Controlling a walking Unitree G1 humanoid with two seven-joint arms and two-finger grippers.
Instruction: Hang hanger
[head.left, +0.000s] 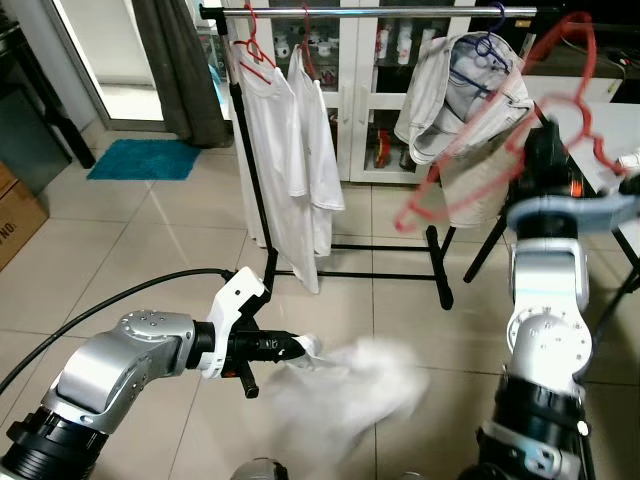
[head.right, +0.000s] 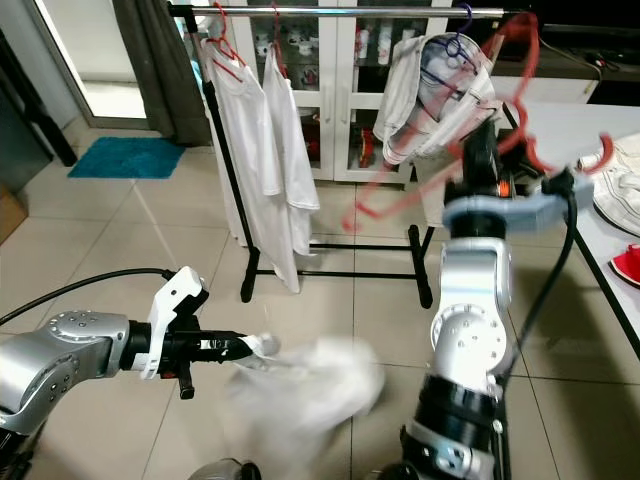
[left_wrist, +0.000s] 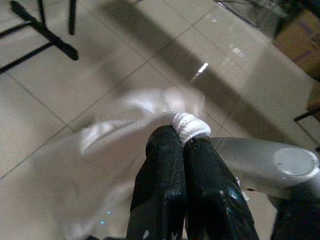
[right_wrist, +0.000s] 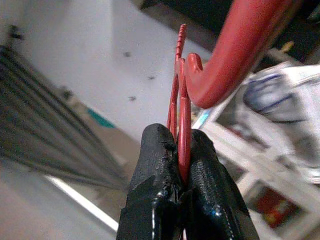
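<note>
The red hanger (head.left: 500, 130) is in the upper right of the left eye view, lifted up in front of the clothes rack (head.left: 262, 200) and blurred, so its outline is hard to follow. The right gripper (right_wrist: 184, 150) holds it: in the right wrist view the two black fingers (right_wrist: 155, 170) are pressed together on a thin red part of the hanger, with the thick curved hook above them. In the eye views this gripper itself is visible above the raised silver arm.

Low in the middle of the frame, the left gripper (left_wrist: 182, 145) has its fingers closed on a bunched corner of a white cloth (head.left: 345, 390). The cloth hangs down over the tiled floor (head.left: 150, 230) and is very blurred, so I cannot tell what kind of garment it is.

On the rack's top bar (head.left: 400, 11), two white shirts (head.left: 290, 150) hang on red hangers at the upper left. A pale jacket (head.left: 450, 95) hangs on a blue hanger to the right, partly behind the red hanger. A white bench (head.right: 580, 140) is cut off at the right edge.
</note>
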